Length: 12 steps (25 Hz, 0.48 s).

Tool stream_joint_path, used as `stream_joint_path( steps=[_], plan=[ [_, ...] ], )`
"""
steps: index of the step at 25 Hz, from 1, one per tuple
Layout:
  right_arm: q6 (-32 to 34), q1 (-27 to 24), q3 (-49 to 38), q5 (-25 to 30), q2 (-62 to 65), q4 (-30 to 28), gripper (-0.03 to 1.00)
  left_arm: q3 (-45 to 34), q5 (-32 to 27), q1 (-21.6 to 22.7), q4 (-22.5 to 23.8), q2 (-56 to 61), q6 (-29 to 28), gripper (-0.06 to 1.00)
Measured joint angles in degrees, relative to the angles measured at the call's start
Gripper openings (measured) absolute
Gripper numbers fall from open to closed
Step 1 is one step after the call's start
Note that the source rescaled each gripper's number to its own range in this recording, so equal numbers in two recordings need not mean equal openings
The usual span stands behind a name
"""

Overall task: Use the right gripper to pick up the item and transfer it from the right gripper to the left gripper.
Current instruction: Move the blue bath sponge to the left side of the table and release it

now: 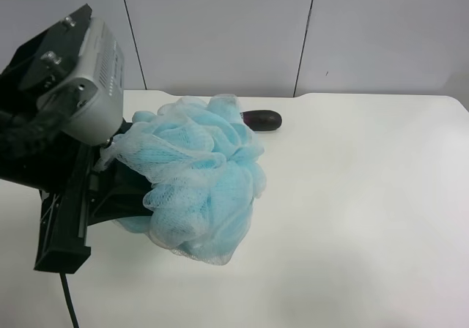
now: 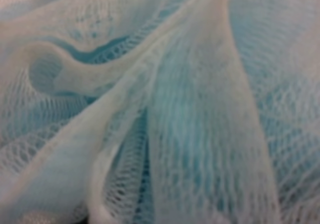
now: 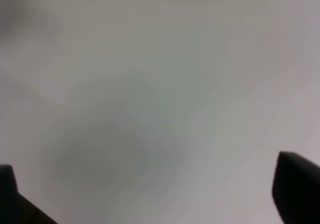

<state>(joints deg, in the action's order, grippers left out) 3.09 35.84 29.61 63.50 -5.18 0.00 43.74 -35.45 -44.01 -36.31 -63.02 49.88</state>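
The item [image 1: 196, 174], a fluffy light-blue mesh pouf, hangs well above the white table. The arm at the exterior high view's left carries a silver-grey camera box. It is the left arm, since mesh [image 2: 165, 109] fills the whole left wrist view. My left gripper [image 1: 121, 189] is shut on the item's near side, with its fingertips buried in the ruffles. In the right wrist view my right gripper [image 3: 152, 191] stands open. Its two black fingertips [image 3: 297, 189] are far apart over blurred bare table, with nothing between them. The right arm is out of the exterior high view.
A dark purple eggplant [image 1: 262, 119] lies near the table's [image 1: 366, 196] back edge, just behind the pouf. A grey panelled wall rises behind the table. The left arm's black body fills the middle of the view's left edge, and a thin cable hangs below.
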Motion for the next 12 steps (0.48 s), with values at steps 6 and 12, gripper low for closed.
stream_joint_path(
  steps=[6, 12],
  plan=[
    [0.0, 0.0, -1.3, -1.87, 0.0, 0.0, 1.0, 0.0, 0.0, 0.0, 0.0, 0.0, 0.0, 0.03],
    [0.0, 0.0, -1.3, -2.27, -0.11, 0.0, 1.0, 0.0, 0.05, 0.0, 0.0, 0.0, 0.0, 0.03]
  ],
)
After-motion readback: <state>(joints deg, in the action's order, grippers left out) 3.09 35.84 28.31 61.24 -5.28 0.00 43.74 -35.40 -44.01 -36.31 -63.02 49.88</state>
